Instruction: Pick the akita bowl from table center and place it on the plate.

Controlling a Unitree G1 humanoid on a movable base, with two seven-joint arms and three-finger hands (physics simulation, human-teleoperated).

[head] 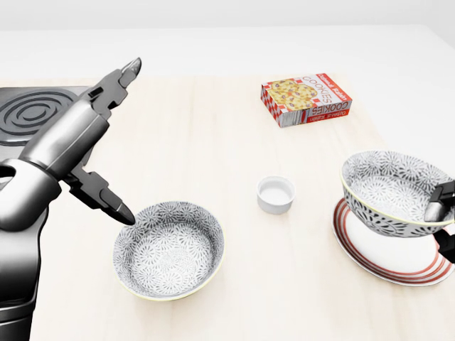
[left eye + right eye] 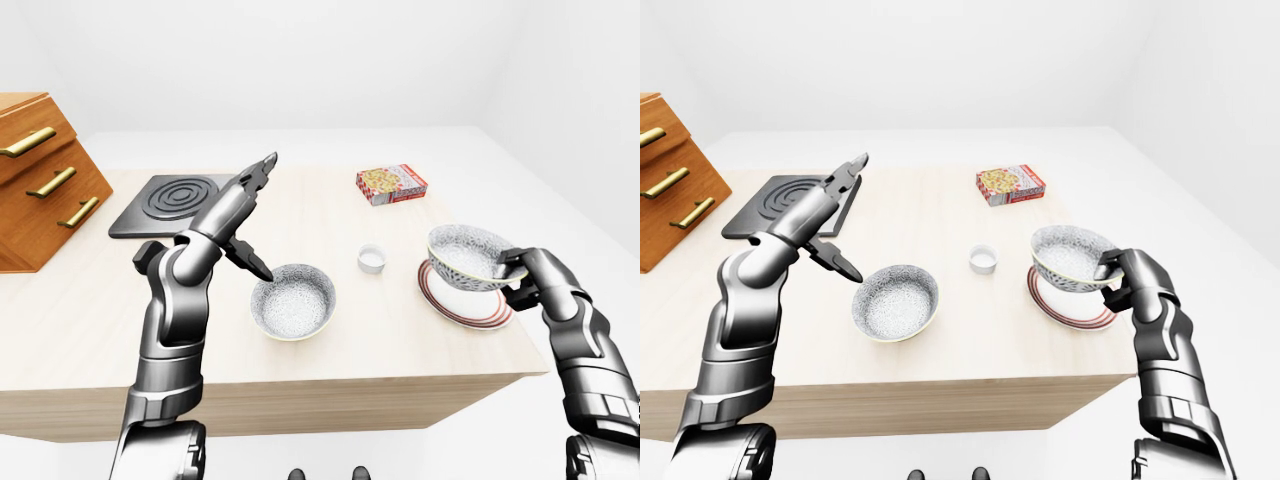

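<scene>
The akita bowl [image 1: 389, 190], white with a grey flower pattern, hangs slightly tilted just over the red-rimmed plate [image 1: 377, 257] at the right of the head view. My right hand [image 1: 439, 204] is shut on its right rim, thumb inside. Whether the bowl's foot touches the plate cannot be told. My left hand [image 2: 252, 214] stands open above the table at the left, one finger pointing down beside a second patterned bowl [image 1: 169, 249].
A small white cup [image 1: 275, 194] stands between the two bowls. A cookies box [image 1: 306, 99] lies toward the top right. A black hob plate [image 1: 28, 114] sits at the left, and a wooden drawer cabinet [image 2: 40, 175] beyond it. The table edge runs close behind the plate's right side.
</scene>
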